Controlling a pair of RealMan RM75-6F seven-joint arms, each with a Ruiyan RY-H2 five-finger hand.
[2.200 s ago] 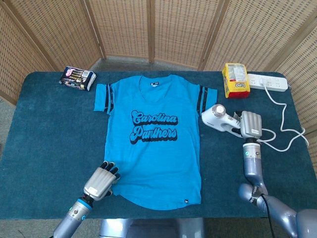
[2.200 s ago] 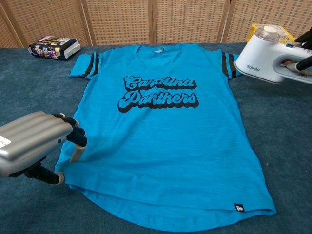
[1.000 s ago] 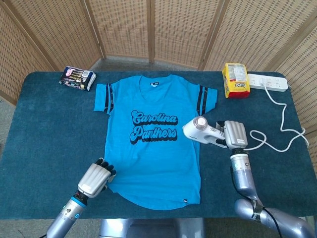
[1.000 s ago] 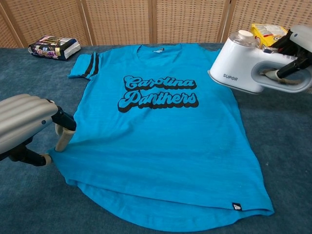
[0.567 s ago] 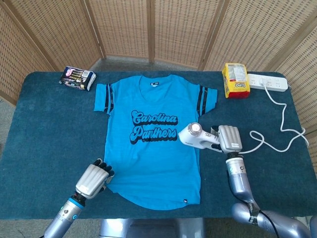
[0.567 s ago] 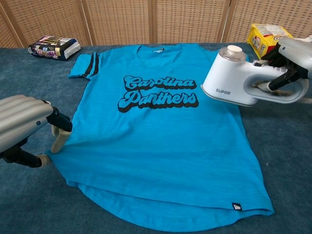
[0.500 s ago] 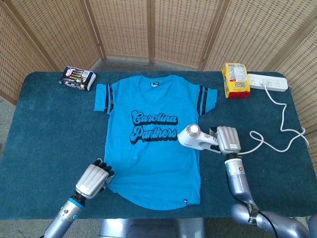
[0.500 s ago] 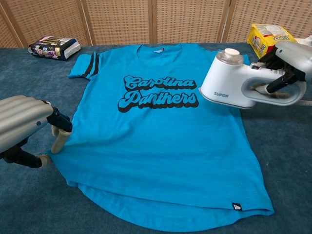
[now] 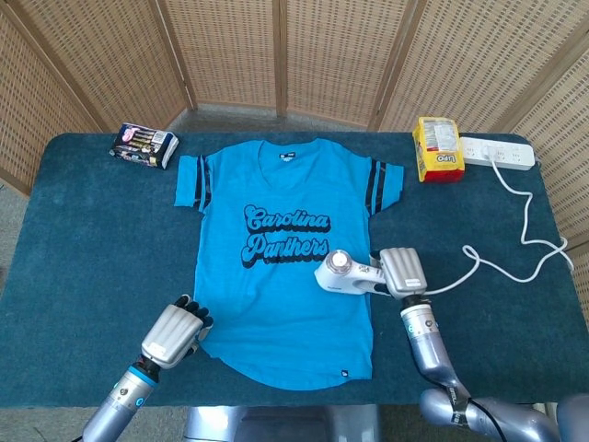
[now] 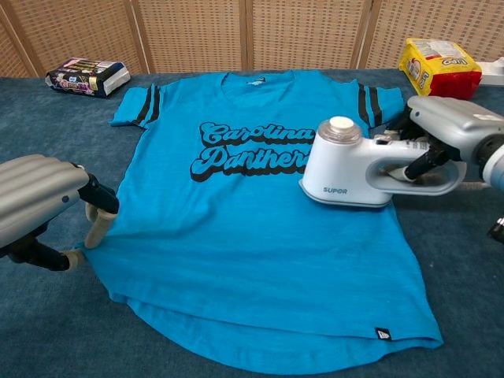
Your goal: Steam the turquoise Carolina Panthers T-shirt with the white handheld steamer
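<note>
The turquoise Carolina Panthers T-shirt lies flat on the dark blue table, collar to the back. My right hand grips the handle of the white handheld steamer. The steamer's head is over the shirt's right side, just right of the black lettering. My left hand pinches the shirt's lower left hem a little above the table.
A dark snack packet lies at the back left. A yellow packet and a white power strip sit at the back right. The steamer's white cord trails across the table's right side.
My right hand has carried the steamer left and toward me, from the table's right side onto the shirt beside the lettering. My left hand lifted the hem slightly, then held still.
</note>
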